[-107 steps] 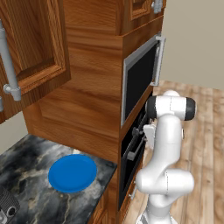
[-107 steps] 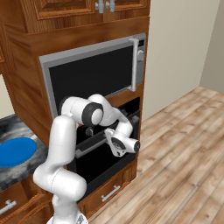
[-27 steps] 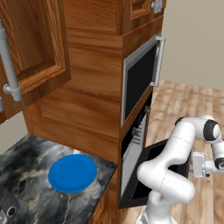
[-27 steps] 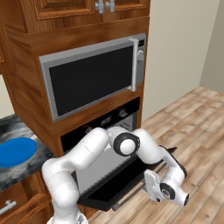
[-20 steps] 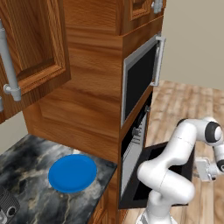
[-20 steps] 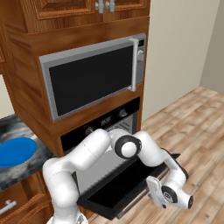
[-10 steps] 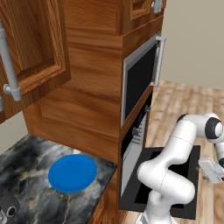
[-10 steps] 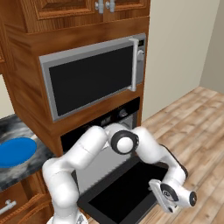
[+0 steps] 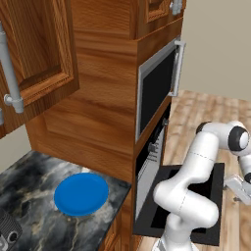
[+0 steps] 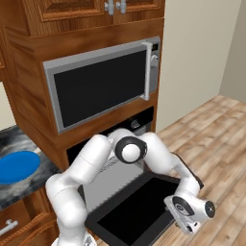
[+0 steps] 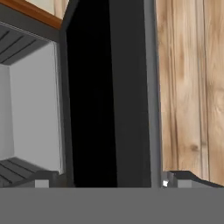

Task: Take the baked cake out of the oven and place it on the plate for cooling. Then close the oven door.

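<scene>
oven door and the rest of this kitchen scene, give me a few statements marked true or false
1. The wide black glass-fronted oven door is folded down open. True.
2. The round bright blue plate carries a small dark-brown cake. False: its top is bare.
3. The two-finger gripper hangs at the outer edge of the open door, over the wooden floor. True.
4. The silver-framed microwave above the oven stands open. False: its door is shut.
5. The blue plate lies on the wooden floor. False: it lies on the dark marbled counter.
</scene>
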